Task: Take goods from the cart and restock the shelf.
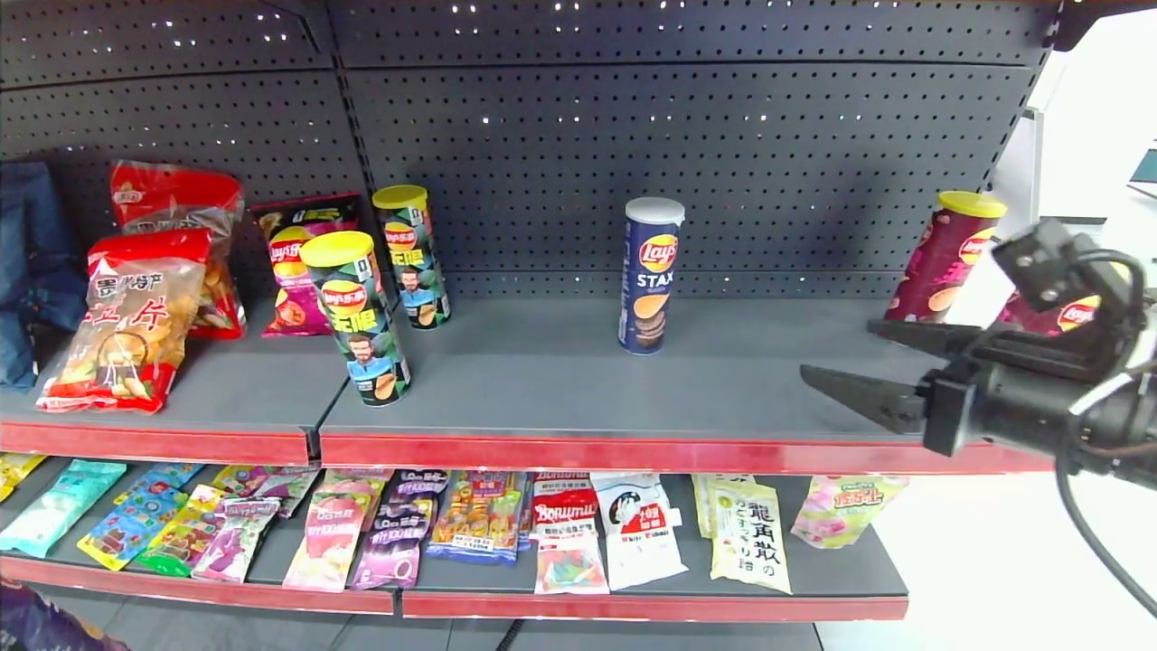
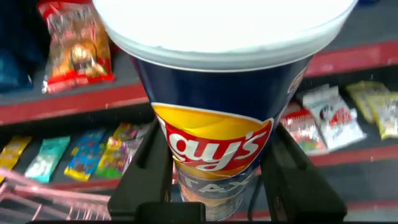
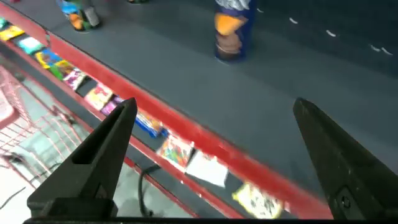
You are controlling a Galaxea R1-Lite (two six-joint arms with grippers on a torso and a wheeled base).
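Observation:
My left gripper (image 2: pixel 214 186) is shut on a dark blue chip can (image 2: pixel 217 118) with a white lid, its black fingers (image 2: pixel 140 177) pressed on either side of the can. Behind it are the shelves. My right gripper (image 1: pixel 838 350) is open and holds nothing, hovering at the right end of the upper shelf (image 1: pixel 560 389) just above its red front edge. In the right wrist view that gripper (image 3: pixel 214 112) points at the shelf board, with a matching blue can (image 3: pixel 231 28) standing farther off. The same can (image 1: pixel 651 276) stands upright mid-shelf.
Two green yellow-lidded cans (image 1: pixel 357 316) and red snack bags (image 1: pixel 126 316) fill the shelf's left side. A maroon can (image 1: pixel 945 258) leans at the far right behind my right gripper. Small packets (image 1: pixel 560 533) line the lower shelf. A pink wire cart (image 3: pixel 25 130) sits below.

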